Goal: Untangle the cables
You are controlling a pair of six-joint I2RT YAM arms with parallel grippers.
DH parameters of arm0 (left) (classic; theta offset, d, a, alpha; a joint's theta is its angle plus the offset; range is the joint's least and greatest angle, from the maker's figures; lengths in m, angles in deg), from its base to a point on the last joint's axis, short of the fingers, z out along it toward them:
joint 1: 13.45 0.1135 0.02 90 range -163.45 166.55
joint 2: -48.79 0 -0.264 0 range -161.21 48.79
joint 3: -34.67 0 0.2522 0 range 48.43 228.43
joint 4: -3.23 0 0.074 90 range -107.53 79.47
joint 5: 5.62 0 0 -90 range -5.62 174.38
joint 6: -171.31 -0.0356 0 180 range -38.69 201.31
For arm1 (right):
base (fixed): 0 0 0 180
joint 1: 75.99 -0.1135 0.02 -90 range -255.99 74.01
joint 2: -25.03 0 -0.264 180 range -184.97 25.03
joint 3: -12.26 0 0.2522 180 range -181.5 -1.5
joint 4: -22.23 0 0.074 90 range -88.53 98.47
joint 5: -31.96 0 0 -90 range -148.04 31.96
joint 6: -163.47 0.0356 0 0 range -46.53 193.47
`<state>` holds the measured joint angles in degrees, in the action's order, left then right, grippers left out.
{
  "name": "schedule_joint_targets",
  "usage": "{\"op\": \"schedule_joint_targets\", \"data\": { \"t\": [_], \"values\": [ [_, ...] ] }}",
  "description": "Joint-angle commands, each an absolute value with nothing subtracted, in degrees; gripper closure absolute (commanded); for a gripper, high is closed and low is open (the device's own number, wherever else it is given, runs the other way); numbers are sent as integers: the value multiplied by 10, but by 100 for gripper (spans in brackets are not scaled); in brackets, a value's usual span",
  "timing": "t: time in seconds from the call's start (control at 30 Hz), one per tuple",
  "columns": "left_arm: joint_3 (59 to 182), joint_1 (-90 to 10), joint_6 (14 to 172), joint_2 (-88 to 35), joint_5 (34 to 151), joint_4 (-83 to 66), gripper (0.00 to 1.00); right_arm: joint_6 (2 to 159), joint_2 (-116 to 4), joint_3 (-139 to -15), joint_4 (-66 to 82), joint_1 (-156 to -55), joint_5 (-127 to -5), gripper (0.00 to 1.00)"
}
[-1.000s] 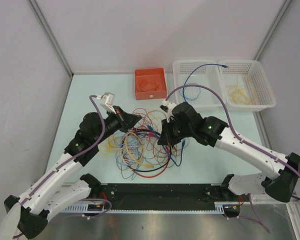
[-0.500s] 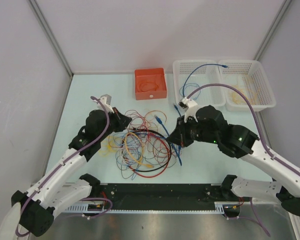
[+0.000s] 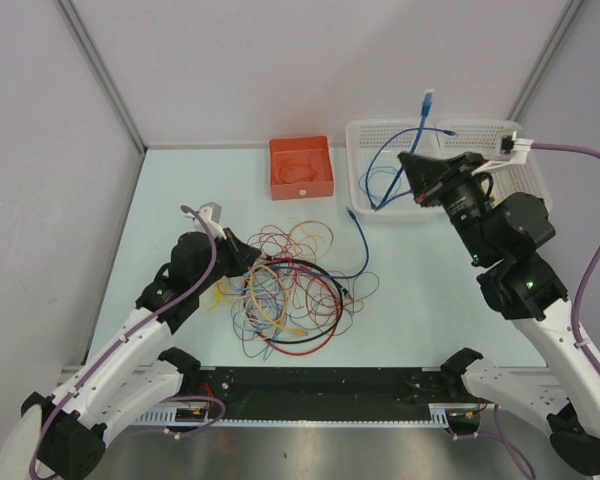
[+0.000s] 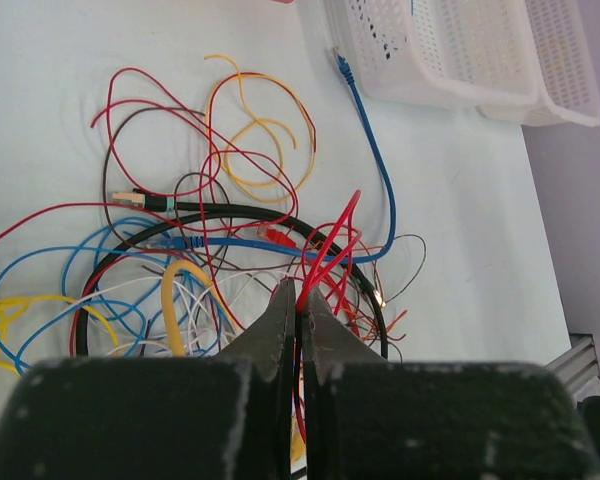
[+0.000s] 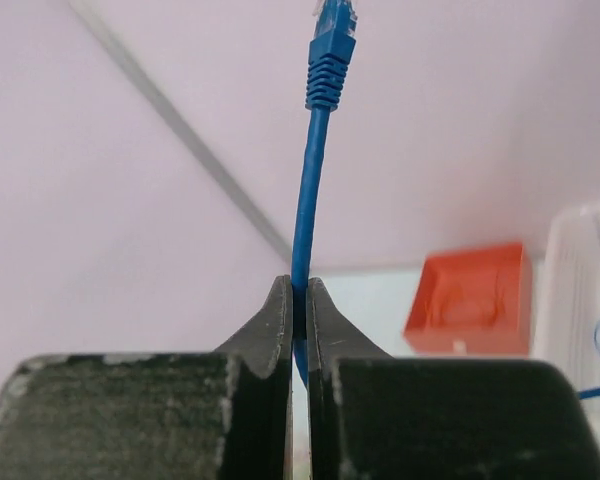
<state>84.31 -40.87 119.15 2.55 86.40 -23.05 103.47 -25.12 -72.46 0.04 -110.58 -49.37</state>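
The cables [image 3: 285, 290] lie in a tangled pile of red, blue, yellow, white and black loops at the table's middle. My left gripper [image 3: 246, 262] is at the pile's left edge. In the left wrist view it [image 4: 300, 292] is shut on a red wire [image 4: 332, 240]. My right gripper [image 3: 405, 160] is raised over the left basket and shut on a blue cable [image 3: 422, 122], whose plug end [image 5: 330, 50] sticks up above the jaws [image 5: 300, 285]. A blue cable [image 4: 375, 160] trails across the table into the pile.
An orange box [image 3: 301, 167] stands at the back middle. Two white mesh baskets [image 3: 520, 205] stand at the back right; the left one holds a blue cable loop [image 3: 380, 185], the right one pale yellowish wire [image 3: 480, 190]. Grey walls close in both sides.
My right arm has risen from the pile and swung up and right over the baskets, pulling the blue cable with it. My left gripper has stayed at the pile's left edge.
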Motion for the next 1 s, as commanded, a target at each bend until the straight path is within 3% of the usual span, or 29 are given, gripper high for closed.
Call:
{"op": "schedule_joint_targets", "data": {
  "t": [0.0,0.37,0.6,0.97],
  "values": [
    [813,-403,1215,47,892,-208,100,1048,-294,-760,202,-1049,-449,100],
    [773,-403,1225,83,909,-196,100,1204,-508,-782,281,-808,-553,100],
    [756,-403,1224,71,916,-187,100,1255,-620,-792,349,-790,-623,100],
    [746,-403,1225,10,935,-133,100,1309,-671,-802,387,-803,-661,100]
  ]
}}
